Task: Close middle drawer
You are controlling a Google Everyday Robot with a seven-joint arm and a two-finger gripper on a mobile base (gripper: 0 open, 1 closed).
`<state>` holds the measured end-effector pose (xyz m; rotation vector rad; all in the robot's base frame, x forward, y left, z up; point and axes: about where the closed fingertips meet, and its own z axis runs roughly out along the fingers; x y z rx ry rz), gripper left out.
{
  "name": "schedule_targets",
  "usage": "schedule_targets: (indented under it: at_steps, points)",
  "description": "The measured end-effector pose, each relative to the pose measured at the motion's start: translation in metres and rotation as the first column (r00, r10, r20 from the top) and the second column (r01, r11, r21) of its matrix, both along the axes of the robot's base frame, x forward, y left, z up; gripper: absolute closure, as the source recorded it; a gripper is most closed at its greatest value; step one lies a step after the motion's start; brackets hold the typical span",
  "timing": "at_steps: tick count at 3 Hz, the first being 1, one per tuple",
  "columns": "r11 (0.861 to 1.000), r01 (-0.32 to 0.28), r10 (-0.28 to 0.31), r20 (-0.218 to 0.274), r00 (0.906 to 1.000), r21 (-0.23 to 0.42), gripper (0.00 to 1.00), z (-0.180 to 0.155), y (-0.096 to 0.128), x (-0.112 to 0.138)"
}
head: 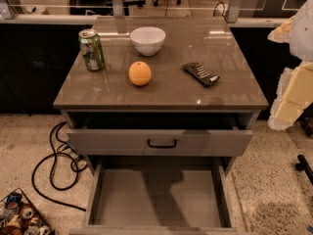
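Grey-beige, the middle drawer (pixel 156 197) stands pulled far out at bottom centre, below the slightly open top drawer (pixel 205 143). On the cabinet top (pixel 230 89) sit a green can (pixel 91 50), white bowl (pixel 147 40), orange (pixel 140 73) and dark packet (pixel 201 74). A black cable (pixel 51 163) lies lower left. The gripper (pixel 289 99) hangs at the right edge, apart from the cabinet, wide open.

Grey-beige middle drawer (pixel 157 199), fully out.
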<state>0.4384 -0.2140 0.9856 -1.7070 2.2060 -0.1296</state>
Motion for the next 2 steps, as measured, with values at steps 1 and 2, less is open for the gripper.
schedule_targets:
  at_steps: [1, 2]
  points:
    - [1.0, 0.0, 0.0, 0.004, 1.0, 0.001, 0.0, 0.0, 0.001, 0.0]
    - [1.0, 0.014, -0.014, 0.013, 0.9998, 0.012, 0.0, -0.014, 0.009, -0.004]
